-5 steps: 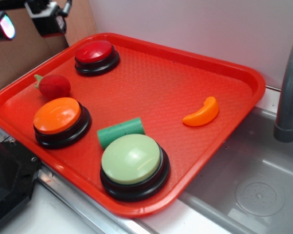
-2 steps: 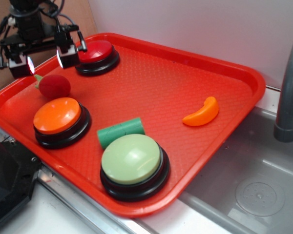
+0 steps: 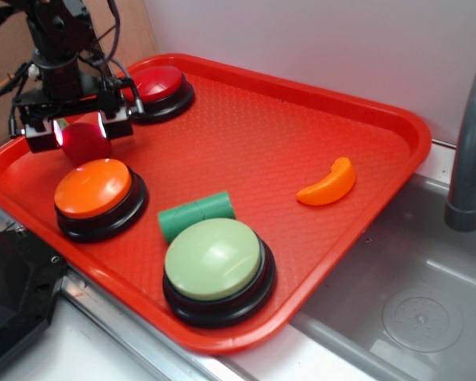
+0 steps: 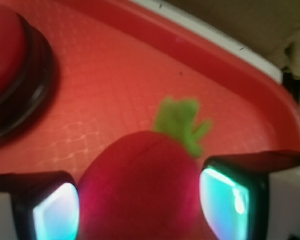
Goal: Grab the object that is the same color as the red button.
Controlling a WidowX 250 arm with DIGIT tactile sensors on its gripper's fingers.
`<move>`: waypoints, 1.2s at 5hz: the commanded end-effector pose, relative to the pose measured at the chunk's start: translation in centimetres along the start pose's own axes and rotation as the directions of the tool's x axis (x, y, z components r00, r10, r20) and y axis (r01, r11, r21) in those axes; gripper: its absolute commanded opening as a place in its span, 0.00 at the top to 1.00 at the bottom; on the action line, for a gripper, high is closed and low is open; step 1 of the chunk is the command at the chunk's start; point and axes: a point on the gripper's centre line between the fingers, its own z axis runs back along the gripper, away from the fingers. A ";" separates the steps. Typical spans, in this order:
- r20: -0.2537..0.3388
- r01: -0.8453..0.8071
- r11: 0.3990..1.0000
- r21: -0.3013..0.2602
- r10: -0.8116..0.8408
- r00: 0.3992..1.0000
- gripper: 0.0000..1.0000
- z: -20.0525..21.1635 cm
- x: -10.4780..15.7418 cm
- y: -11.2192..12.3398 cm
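A red tray (image 3: 365,111) sits beside a sink (image 3: 412,302). On its left part, near the red button (image 3: 157,84), lies the red fruit (image 3: 83,140). The gripper (image 3: 78,127) straddles it with its jaws spread, one finger (image 4: 55,212) on each side. The approach looks done; closing and lifting are not yet done.

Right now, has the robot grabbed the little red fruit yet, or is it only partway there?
Partway. Done: the gripper has reached the right thing, with the red toy fruit sitting between its open fingers; it matches the red button. In hand: lining up around the fruit, which rests on the tray. Left: closing on it and lifting.
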 end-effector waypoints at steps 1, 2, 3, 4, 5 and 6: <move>0.007 -0.017 1.000 -0.006 0.017 1.000 0.93 -0.7 0.8 1.0; -0.002 0.030 0.998 -0.063 -0.030 1.000 1.00 1.1 1.2 0.9; -0.005 0.185 0.969 -0.167 -0.188 0.982 1.00 4.5 1.8 0.0; -0.048 0.402 0.882 -0.248 -0.425 0.904 1.00 10.1 1.3 -2.2; -0.022 0.602 0.743 -0.294 -0.635 0.772 1.00 15.2 0.1 -4.6; 0.032 0.736 0.566 -0.372 -0.785 0.619 1.00 19.3 -1.6 -6.8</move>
